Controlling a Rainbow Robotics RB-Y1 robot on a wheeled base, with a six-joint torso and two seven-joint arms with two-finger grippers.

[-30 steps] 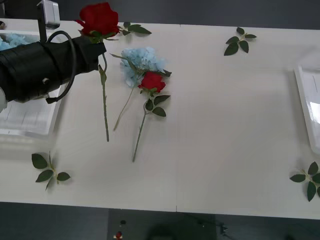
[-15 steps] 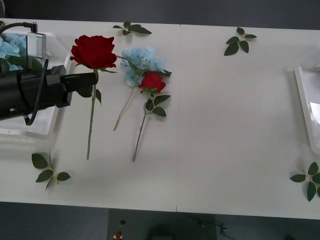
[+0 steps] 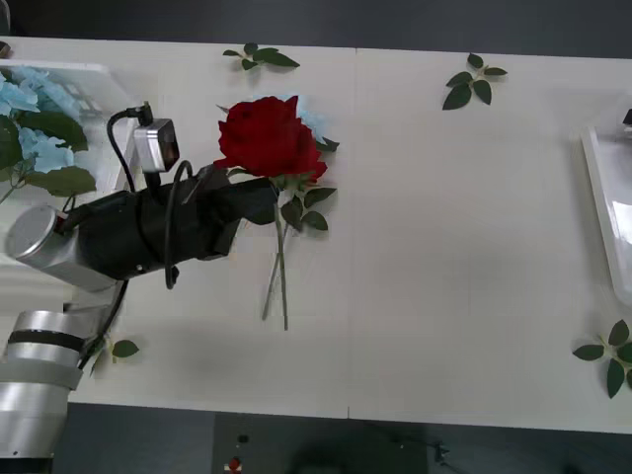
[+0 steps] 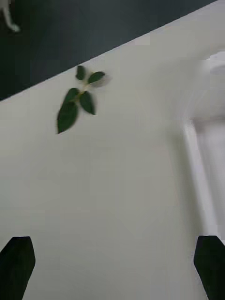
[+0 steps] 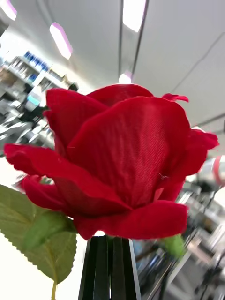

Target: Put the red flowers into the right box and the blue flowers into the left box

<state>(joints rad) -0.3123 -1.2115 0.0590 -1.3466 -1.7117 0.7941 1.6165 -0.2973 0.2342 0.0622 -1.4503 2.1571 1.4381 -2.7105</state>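
- Setting: white matte surface [image 3: 444, 296] with a dark floor beyond its far edge.
- Red rose [image 3: 265, 136]: fabric bloom with woven, velvety petals, on a thin green stem hanging down toward the surface. It is held aloft near centre-left.
- Left end effector [image 3: 259, 194]: black fingers pressed together on the stem just under the bloom, seen close in the left wrist view [image 5: 108, 267].
- Key relation: the right box [image 3: 610, 212], a white rimmed tray, lies well apart across the surface. The rose must probably travel that way, or pass to the nearer right arm.
- Right end effector [image 4: 112, 265]: fingers spread, empty, beside the right box's rim.
- Left box [image 3: 99, 74]: holds pale-blue fluffy flowers [image 3: 25, 99].
- Scattered leaf sprigs [image 3: 472, 79].
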